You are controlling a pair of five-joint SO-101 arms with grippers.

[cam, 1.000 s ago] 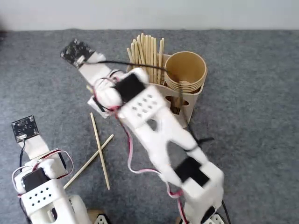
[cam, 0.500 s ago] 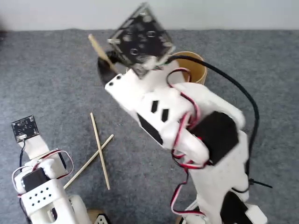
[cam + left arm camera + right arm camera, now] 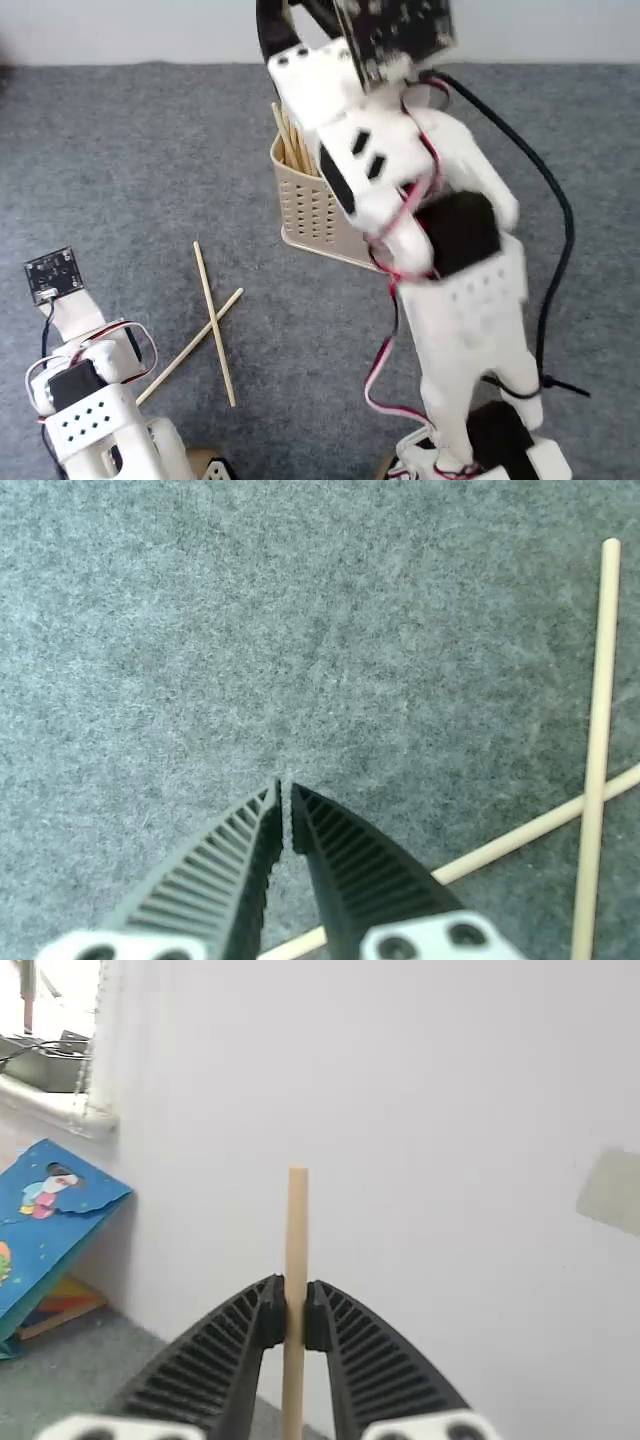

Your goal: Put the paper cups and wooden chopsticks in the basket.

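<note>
- My left arm (image 3: pixel 85 400) sits in the near left corner of the table (image 3: pixel 120 150). From overhead I cannot judge its grip.
- The left wrist view settles it. The left pincer (image 3: pixel 287 795) points down at bare grey table, its jaws drawn together to a hairline gap with nothing between them.
- Just right of that arm, two loose chopsticks (image 3: pixel 212 320) lie flat on the table, crossed over each other. The left wrist view catches them (image 3: pixel 598 760) off to one side of the pincer, apart from it.
- Further right and farther back stands the cream slotted basket (image 3: pixel 305 205), upright. A bundle of chopsticks (image 3: pixel 290 140) stands on end in its left compartment.
- My right arm (image 3: pixel 460 300) rears up high over the basket's right side and covers what lies under it from overhead.
- The right wrist view shows what the overhead misses. The right pincer (image 3: pixel 290 1310) is clamped on a single chopstick (image 3: pixel 297 1230), which juts out past the fingertips. That pincer faces a white wall (image 3: pixel 450 1110), well above the table.
</note>
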